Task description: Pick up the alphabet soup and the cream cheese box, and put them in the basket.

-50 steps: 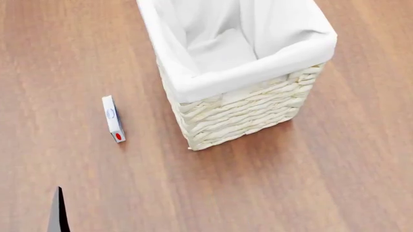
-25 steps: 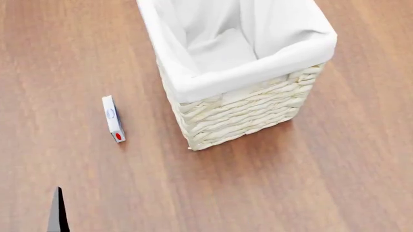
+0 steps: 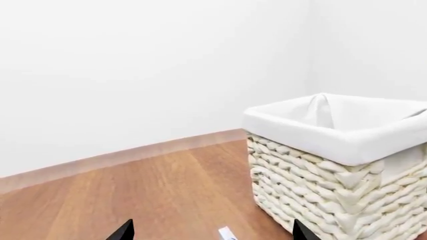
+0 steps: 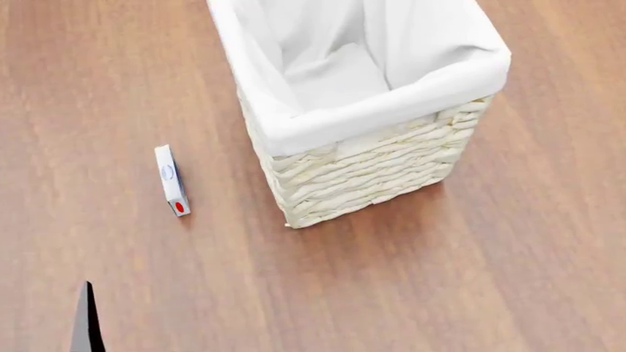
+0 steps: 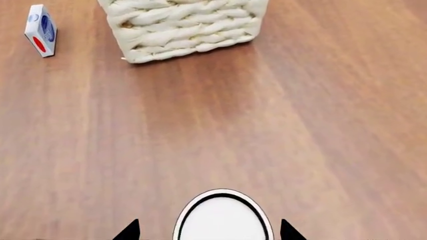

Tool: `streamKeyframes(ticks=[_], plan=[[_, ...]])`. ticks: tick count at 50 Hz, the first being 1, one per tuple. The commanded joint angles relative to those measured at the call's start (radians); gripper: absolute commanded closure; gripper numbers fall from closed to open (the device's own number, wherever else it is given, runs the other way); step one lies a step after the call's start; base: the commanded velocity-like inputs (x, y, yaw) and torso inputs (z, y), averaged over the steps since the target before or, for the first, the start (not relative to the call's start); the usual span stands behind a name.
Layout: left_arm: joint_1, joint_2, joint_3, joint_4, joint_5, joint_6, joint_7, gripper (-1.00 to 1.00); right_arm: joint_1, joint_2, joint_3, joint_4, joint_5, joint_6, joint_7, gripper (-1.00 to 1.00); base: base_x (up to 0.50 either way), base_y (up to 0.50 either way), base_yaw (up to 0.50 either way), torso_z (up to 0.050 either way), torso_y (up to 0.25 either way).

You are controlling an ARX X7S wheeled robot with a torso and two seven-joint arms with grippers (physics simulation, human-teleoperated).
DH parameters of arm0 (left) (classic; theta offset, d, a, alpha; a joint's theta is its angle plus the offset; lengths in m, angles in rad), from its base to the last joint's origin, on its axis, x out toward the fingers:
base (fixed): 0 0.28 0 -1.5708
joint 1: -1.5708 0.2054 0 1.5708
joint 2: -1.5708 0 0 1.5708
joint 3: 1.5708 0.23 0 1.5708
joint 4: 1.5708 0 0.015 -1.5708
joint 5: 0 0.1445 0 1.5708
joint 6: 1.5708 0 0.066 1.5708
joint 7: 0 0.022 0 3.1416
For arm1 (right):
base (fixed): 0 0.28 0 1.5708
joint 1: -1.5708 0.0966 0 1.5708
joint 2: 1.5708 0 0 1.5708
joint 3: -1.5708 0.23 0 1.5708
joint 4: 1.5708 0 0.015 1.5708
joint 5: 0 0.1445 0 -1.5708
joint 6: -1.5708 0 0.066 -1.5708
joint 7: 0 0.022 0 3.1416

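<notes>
My right pincer (image 5: 209, 231) straddles the soup can (image 5: 223, 216), tips either side; whether they grip, I cannot tell. My left pincer (image 3: 210, 232) gapes empty toward the cheese box (image 4: 171, 180), standing on edge on the floor (image 4: 470, 279) left of the basket (image 4: 362, 172).

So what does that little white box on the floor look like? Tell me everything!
The cream cheese box is small, thin and white, with a blue mark around its middle and a red oval near one end. It looks like smooth card. It stands on a narrow edge on the brown wooden surface, closed and undamaged. It sits apart from the wicker basket, on the robot's left of it. Nothing touches it but the wood. The right wrist view shows it too.
</notes>
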Motion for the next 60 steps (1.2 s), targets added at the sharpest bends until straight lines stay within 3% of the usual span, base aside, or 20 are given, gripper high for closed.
streamKeyframes(ticks=[1,60], plan=[[-0.001,-0.004,-0.002,0.006,-0.003,-0.006,-0.004,-1.0,0.018,-0.009,-0.01,0.037,-0.003,-0.007,-0.009,-1.0,0.0,0.0,0.0,0.0,0.0],[-0.012,-0.014,0.013,0.017,0.006,-0.031,-0.023,-1.0,0.073,-0.027,-0.041,0.199,-0.026,-0.038,-0.05,-1.0,0.0,0.0,0.0,0.0,0.0]])
